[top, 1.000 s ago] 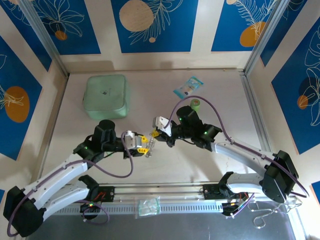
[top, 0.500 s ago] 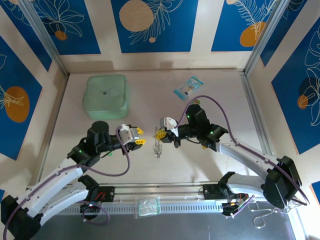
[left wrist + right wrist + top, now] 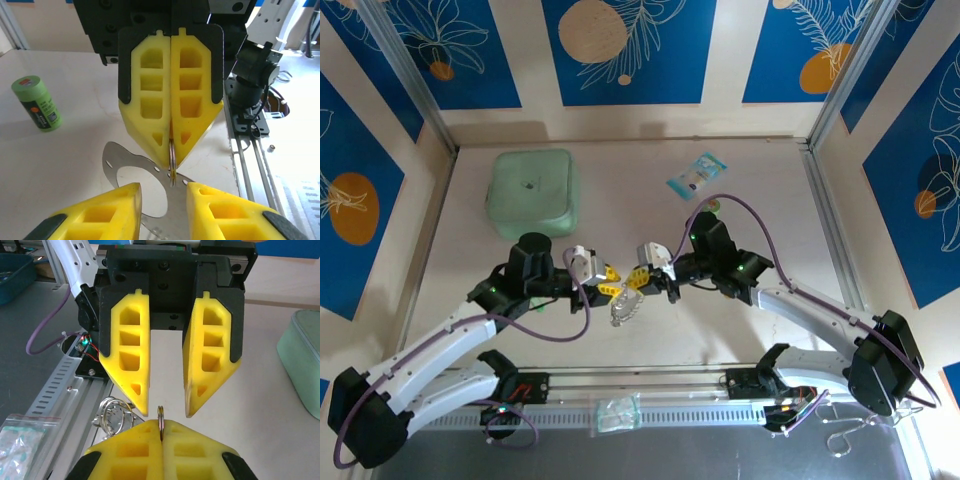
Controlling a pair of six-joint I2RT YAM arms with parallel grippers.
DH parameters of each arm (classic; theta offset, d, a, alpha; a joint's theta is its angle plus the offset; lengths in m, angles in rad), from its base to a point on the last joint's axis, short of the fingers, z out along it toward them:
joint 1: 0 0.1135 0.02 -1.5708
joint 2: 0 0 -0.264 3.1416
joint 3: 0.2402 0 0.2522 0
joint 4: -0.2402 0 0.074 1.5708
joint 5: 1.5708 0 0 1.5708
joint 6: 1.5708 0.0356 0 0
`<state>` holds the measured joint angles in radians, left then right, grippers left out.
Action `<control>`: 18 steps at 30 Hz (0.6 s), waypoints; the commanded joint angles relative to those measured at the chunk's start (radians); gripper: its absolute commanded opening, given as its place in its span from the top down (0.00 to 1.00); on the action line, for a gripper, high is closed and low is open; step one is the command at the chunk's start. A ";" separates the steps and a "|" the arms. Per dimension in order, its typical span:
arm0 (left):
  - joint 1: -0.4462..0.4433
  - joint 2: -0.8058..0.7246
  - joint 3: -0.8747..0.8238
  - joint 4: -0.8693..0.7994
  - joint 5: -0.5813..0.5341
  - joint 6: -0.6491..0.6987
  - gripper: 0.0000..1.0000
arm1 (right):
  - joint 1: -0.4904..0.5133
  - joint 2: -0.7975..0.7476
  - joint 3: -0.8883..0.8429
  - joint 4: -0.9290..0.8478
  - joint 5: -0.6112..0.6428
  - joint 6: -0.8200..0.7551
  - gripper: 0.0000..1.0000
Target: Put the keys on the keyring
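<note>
My right gripper [image 3: 642, 281] [image 3: 161, 426] is shut on the edge of a thin silvery split ring, the keyring [image 3: 161, 416] [image 3: 172, 161], seen edge-on. Shiny rings and metal bits [image 3: 623, 310] [image 3: 114, 413] hang beside and below it. My left gripper [image 3: 611, 284] [image 3: 164, 194] stands open, tip to tip with the right one, its fingers either side of the ring without touching it. Under the ring lies a flat silvery plate with holes [image 3: 131, 166]. The keys with yellow and green heads are hidden or out of view.
A mint green case [image 3: 532, 193] sits at the back left and a blue-white packet [image 3: 697, 174] at the back. An upright green cylinder [image 3: 712, 207] [image 3: 37, 102] stands behind the right arm. A clear plastic bag [image 3: 617, 413] [image 3: 20, 440] lies on the front rail.
The left gripper, which had drawn away to the left, has come back right until it faces the right gripper tip to tip. The hanging metal bits have shifted left and lower.
</note>
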<state>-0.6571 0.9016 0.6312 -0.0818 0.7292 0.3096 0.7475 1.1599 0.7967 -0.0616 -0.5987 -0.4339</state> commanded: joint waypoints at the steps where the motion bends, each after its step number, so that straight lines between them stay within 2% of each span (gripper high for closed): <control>1: -0.009 0.014 0.019 0.021 0.062 -0.011 0.72 | 0.012 0.004 0.039 -0.002 -0.015 -0.014 1.00; 14: -0.016 0.024 0.008 0.089 0.058 -0.027 0.83 | 0.028 0.043 0.061 -0.024 -0.006 -0.013 1.00; 16: -0.015 0.021 0.004 0.095 0.056 -0.026 0.87 | 0.029 0.047 0.063 -0.028 -0.003 -0.013 1.00; 18: -0.017 0.022 0.004 0.090 0.050 -0.024 0.95 | 0.029 0.046 0.062 -0.028 0.000 -0.014 1.00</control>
<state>-0.6594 0.9325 0.6304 -0.0593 0.7536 0.2844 0.7620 1.1900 0.8192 -0.0734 -0.5838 -0.4381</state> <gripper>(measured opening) 0.071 0.054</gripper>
